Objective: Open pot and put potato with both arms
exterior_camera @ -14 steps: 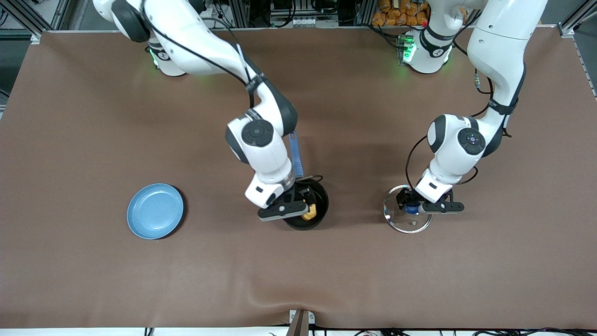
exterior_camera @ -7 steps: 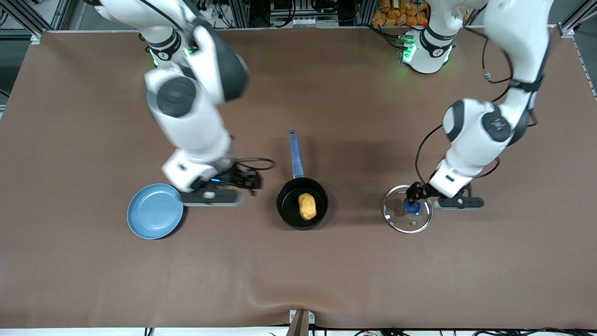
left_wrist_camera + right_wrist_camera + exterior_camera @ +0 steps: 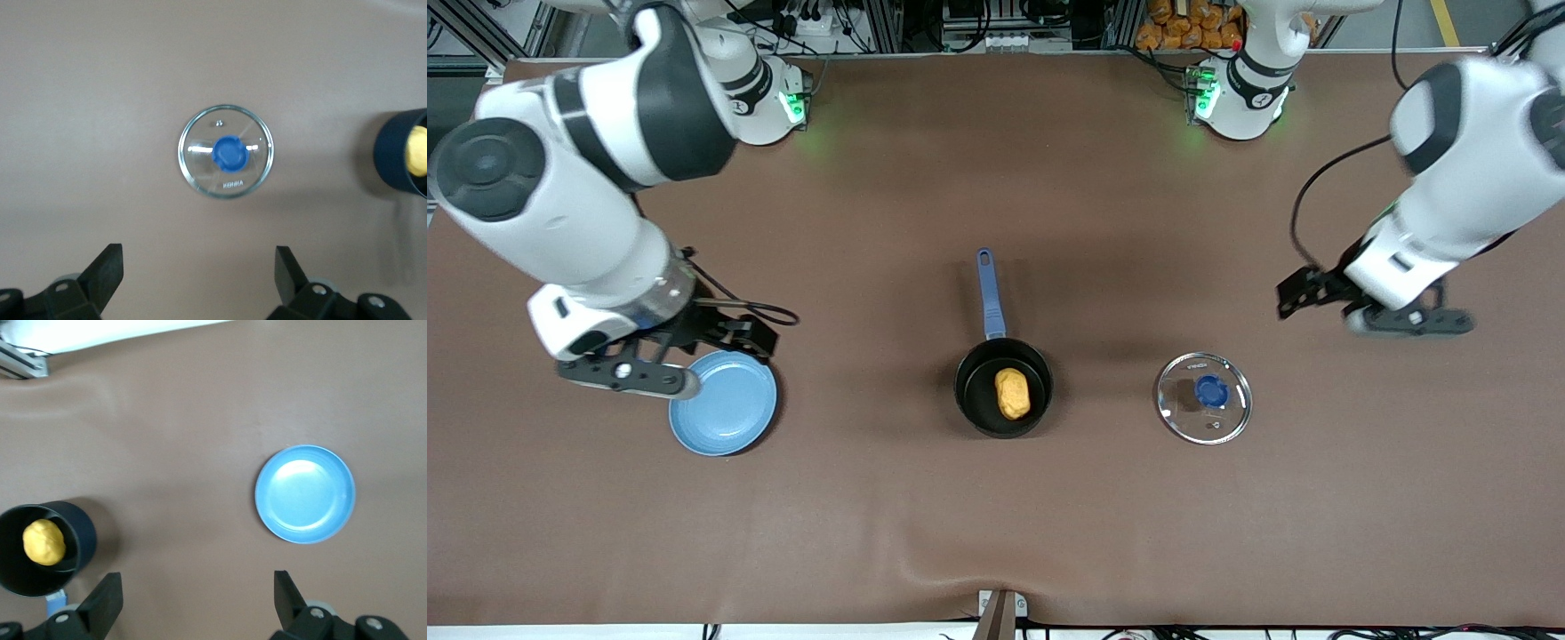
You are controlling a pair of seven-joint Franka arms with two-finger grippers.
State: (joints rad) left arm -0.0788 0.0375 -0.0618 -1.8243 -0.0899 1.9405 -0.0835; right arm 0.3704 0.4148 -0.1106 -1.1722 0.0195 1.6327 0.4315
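Centrally, round black pot [image 3: 1003, 388] — lumpy yellow potato [image 3: 1012, 393] inside, long axis and blue handle pointing toward the bases; glass lid [image 3: 1204, 397] beside. Left gripper [image 3: 1352, 300], right gripper [image 3: 685, 351] — fingers spread, empty, aloft.

pot [image 3: 1003, 388]: black, blue handle | potato [image 3: 1012, 393]: yellow-orange | lid [image 3: 1203, 397]: clear glass, steel rim, blue knob | plate [image 3: 725, 404]: light blue | desk [image 3: 996, 498]: plain brown | arms: white with black bands | left gripper [image 3: 1316, 298] and right gripper [image 3: 725, 342]: black
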